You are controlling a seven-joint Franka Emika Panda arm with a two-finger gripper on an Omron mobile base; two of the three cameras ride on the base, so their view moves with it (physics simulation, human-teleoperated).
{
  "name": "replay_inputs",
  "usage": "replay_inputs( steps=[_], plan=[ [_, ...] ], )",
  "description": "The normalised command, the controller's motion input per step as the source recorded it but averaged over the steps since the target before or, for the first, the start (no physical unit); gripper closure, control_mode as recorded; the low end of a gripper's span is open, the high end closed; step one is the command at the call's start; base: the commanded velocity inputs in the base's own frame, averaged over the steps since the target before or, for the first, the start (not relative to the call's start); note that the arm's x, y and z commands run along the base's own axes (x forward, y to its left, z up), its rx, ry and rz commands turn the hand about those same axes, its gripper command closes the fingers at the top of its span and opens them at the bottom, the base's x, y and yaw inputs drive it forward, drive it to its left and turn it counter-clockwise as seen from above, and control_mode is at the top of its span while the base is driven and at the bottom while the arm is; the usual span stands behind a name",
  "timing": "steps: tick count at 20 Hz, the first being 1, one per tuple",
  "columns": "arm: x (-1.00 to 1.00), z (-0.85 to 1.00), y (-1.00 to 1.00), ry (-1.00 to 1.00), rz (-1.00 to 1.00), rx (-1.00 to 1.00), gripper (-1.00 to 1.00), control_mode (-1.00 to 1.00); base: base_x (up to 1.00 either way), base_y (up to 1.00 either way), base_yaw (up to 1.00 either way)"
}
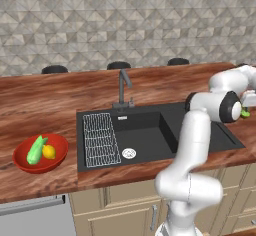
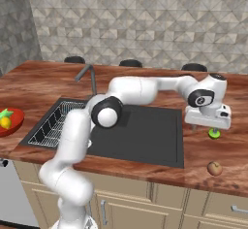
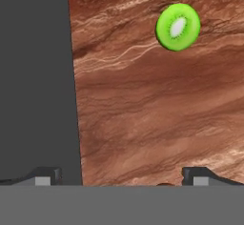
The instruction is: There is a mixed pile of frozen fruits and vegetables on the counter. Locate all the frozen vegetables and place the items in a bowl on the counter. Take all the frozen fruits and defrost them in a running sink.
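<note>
1. Gripper (image 2: 207, 126) is hanging over the counter (image 2: 213, 150) just right of the sink (image 2: 140, 136); I am reading its fingers (image 3: 200, 175) as spread wide apart in the hand view, with nothing between them.
2. Kiwi (image 3: 177, 27), a green slice with a pale core, is lying flat on the wood ahead of the fingers, apart from them. In the right base view I am seeing the kiwi (image 2: 214, 134) just beyond the hand's lower edge.
3. Apple (image 2: 214, 168), small and reddish brown, is sitting on the counter near the front edge, apart from the kiwi.
4. Bowl (image 1: 22, 162), red, is sitting on the counter left of the sink, well apart from the hand. It is holding a green vegetable (image 1: 35, 150) and a lemon (image 1: 49, 151), touching each other.
5. Faucet (image 1: 123, 87) is standing behind the sink; I cannot tell whether water is running.
6. Rack (image 1: 100, 140), a wire grid, is lying in the left part of the sink.
</note>
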Motion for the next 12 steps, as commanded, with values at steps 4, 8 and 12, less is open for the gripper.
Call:
replay_inputs(
  steps=[4,8,12],
  plan=[
    [0.57,-0.23,0.06,0.03,0.0,-0.06,-1.0,-1.0,0.0,0.0,0.0],
    [0.64,-0.4,-0.15,0.06,0.0,-0.09,-1.0,-1.0,0.0,0.0,0.0],
    [0.47,-0.4,-0.37,0.09,0.0,-0.08,-1.0,-1.0,0.0,0.0,0.0]
  ],
)
